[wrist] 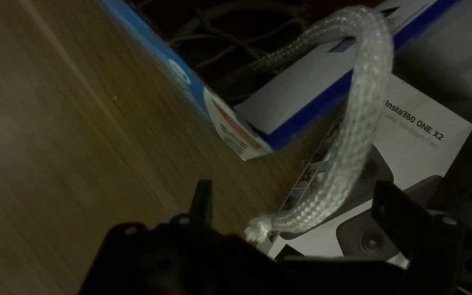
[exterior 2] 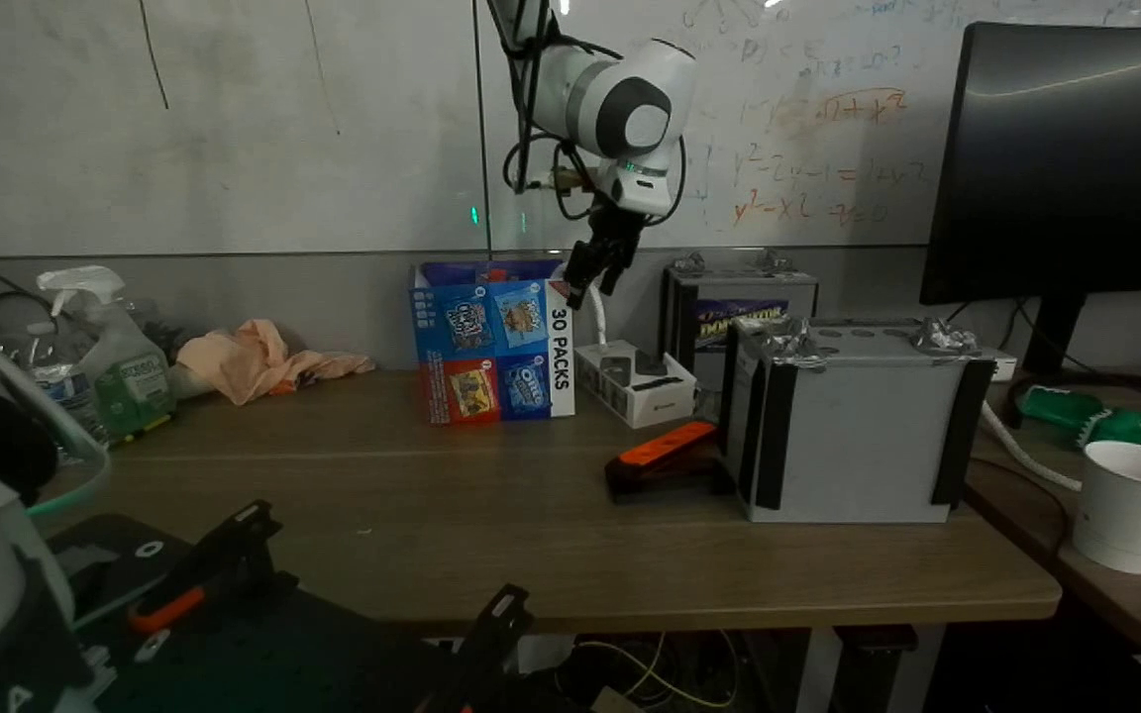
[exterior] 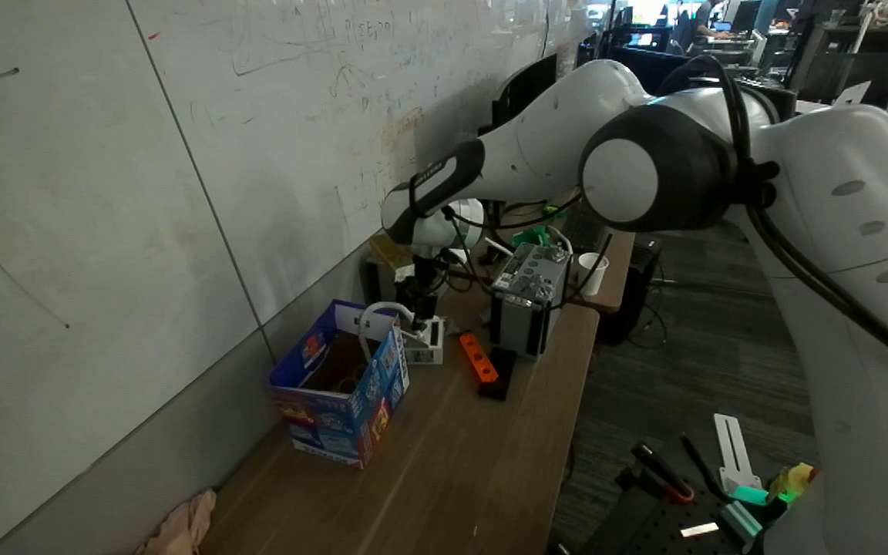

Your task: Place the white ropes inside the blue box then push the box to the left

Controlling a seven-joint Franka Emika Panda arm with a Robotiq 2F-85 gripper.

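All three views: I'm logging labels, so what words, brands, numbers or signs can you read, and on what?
"Insta360 ONE X2": white box.
"360 Steady Cam": white box, smaller line, its start hidden.
"30 PACKS": blue box.
"y²", "=0": whiteboard, within handwritten equations; the rest too faint to quote surely.
"DOMINATOR": rear case, probably; blurred.
Too small, blurred or cut off: the blue box's other print and lettering on the arm and spray bottle.

The Franka Emika Panda arm (exterior: 683, 146) was bent at its dark-ringed elbow (exterior: 637, 181), and from there, in an exterior view, the white forearm (exterior: 556, 135) sloped down to the wrist (exterior 2: 635, 124). Below that hung the black Robotiq gripper (wrist: 293, 196), slanting downward, with its two fingers (wrist: 202, 201) spread wide and well apart in the wrist view.
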